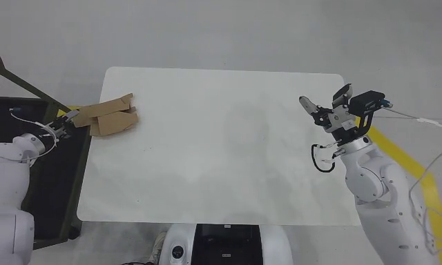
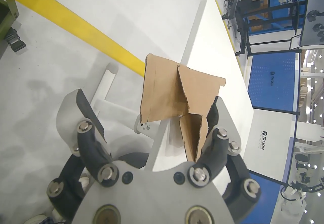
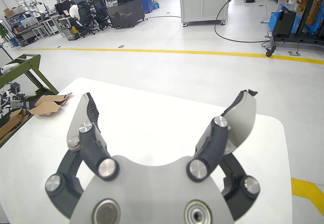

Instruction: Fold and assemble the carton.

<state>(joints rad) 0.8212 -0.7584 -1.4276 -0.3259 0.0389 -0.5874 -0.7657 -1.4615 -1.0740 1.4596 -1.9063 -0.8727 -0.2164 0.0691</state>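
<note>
A flat brown cardboard carton [image 1: 110,115] lies at the table's far left corner, partly unfolded, with one end hanging over the table's left edge. My left gripper [image 1: 63,128] is off that edge, at the overhanging end. In the left wrist view the left gripper [image 2: 148,100] is open wide, and a flap of the carton [image 2: 172,93] rests against one finger [image 2: 212,121]. My right gripper [image 1: 323,108] hovers open over the table's right side with nothing in it, far from the carton. From the right wrist view the right gripper [image 3: 167,95] points out over the table's far edge, with the carton [image 3: 49,104] off to the left.
The white table [image 1: 221,148] is bare apart from the carton. A dark green cart [image 3: 25,65] stands against the table's left side and holds more flat cardboard [image 3: 12,118]. Yellow floor lines [image 3: 177,52] run past the table.
</note>
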